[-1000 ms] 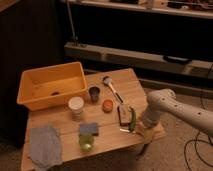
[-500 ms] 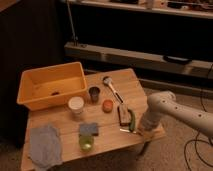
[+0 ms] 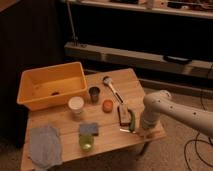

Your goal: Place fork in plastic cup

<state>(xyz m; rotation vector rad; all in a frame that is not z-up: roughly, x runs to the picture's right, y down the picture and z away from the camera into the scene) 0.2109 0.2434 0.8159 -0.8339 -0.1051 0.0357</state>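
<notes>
Closed jaws at table's (image 3: 128, 83) right edge, beside the fork (image 3: 124, 130)

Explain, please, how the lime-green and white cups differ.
The lime-green cup looks translucent, the white cup opaque. The lime-green cup stands near the front edge; the white cup further back, beside the orange bin. Both are upright, similar in size. The hand is shut, beside the green curved object.
</notes>
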